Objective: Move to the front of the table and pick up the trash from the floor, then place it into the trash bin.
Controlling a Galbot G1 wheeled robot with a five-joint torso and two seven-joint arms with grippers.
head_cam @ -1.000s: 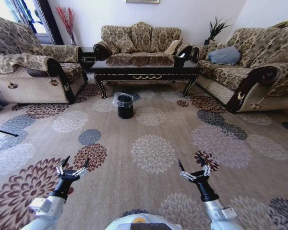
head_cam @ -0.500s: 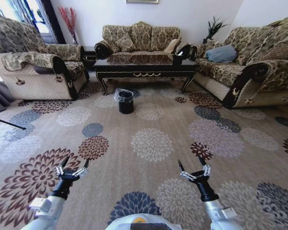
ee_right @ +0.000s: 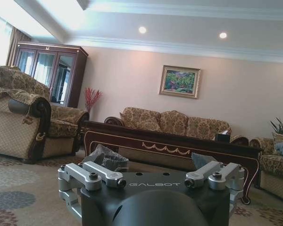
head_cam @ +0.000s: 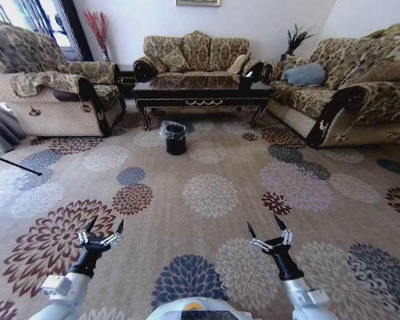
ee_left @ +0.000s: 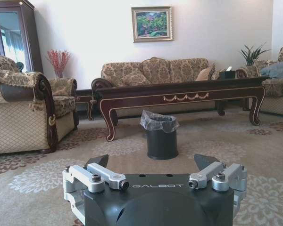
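Observation:
The dark glossy table stands far ahead before the back sofa, its gold ornament facing me. On the floor just in front of it sits the black trash bin with a clear liner. The trash is out of view. My left gripper and right gripper hover low over the carpet near me, both open with nothing between the fingers. In the left wrist view the left gripper points at the trash bin and table. The right wrist view has the right gripper before the table.
Patterned sofas ring the carpet: one at the left, one behind the table, one at the right. A black tissue box sits on the table's right end. A thin dark rod lies at the far left.
The whole head picture has shifted: table, bin and sofas now look smaller and farther up, so the camera has moved. Both grippers hold the same pose, still open.

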